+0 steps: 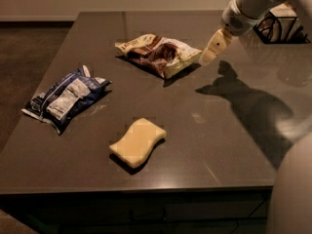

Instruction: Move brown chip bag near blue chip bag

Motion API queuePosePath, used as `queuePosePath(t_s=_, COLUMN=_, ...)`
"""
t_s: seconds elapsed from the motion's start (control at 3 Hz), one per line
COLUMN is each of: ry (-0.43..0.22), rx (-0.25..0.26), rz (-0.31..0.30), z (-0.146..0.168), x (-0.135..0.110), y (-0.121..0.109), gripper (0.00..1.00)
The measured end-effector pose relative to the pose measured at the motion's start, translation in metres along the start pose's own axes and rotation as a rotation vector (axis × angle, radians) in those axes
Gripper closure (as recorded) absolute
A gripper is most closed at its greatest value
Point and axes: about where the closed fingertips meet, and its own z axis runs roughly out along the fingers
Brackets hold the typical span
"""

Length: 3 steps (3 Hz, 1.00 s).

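Note:
The brown chip bag (158, 54) lies on the dark table (195, 140) at the back middle, dark brown in the middle with cream-yellow ends. The blue chip bag (64, 98) lies near the table's left edge, dark blue with white and grey panels. My gripper (214, 46) hangs in the air just right of the brown bag's right end, pointing down and to the left, and holds nothing. Its shadow falls on the table to the right of the bag.
A pale-yellow wavy sponge (138, 142) lies near the table's front edge, between the two bags and closer to me. A black wire rack (282, 27) stands at the back right corner. My arm (253, 4) comes in from the upper right.

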Motion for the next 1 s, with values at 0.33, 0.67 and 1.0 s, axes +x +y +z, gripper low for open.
queuePosePath(t_s=0.33, ry=-0.039, rx=-0.049, rz=0.027, z=0.029, x=-0.030, y=0.001, gripper=0.00)
queuePosePath(t_s=0.67, ry=-0.060, rx=-0.094, rz=0.053, z=0.051, x=-0.053, y=0.010, gripper=0.00)
queuePosePath(t_s=1.0, ry=-0.065, rx=-0.140, rz=0.079, z=0.061, x=-0.075, y=0.022, gripper=0.00)
